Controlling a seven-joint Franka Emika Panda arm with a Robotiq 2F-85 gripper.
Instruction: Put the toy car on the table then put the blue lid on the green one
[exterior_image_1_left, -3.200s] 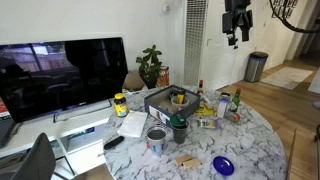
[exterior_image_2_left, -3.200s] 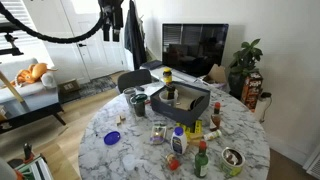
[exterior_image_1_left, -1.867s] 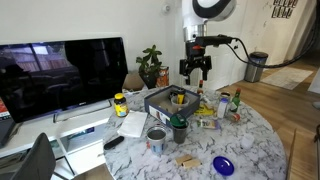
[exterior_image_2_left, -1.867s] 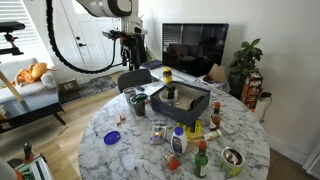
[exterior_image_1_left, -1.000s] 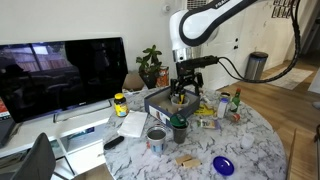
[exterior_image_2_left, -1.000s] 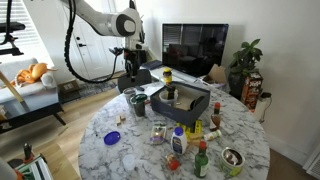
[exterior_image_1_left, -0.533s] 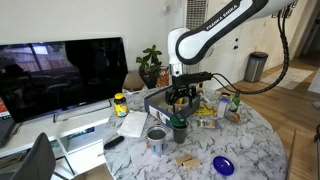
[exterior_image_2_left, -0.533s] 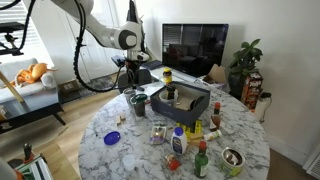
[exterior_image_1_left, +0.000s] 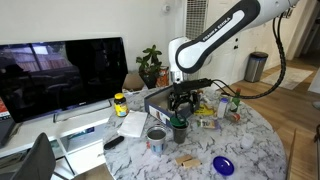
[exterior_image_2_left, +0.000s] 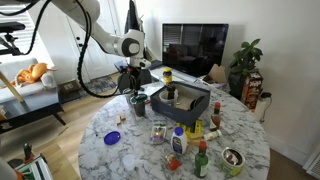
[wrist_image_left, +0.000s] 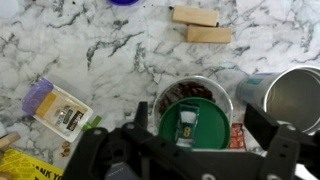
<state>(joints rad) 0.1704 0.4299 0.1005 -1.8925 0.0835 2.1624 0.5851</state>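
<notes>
Gripper (exterior_image_1_left: 181, 104) hangs just above the green lid (exterior_image_1_left: 179, 128), jaws spread wide, holding nothing. In the wrist view the toy car (wrist_image_left: 188, 124) lies inside the green lid, with a finger off each side of the rim. Silver can (wrist_image_left: 290, 95) stands just beside the green lid. Blue lid (exterior_image_1_left: 223, 165) lies flat on the marble desk (exterior_image_1_left: 255, 150), well apart, near the edge. Two wooden blocks (wrist_image_left: 195, 15) lie between the lids.

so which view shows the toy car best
The wrist view: it looks straight down into the green one, where the toy car sits as a small shape inside. In both exterior views the green one's top shows too, but the car is hidden or too small to see.
</notes>
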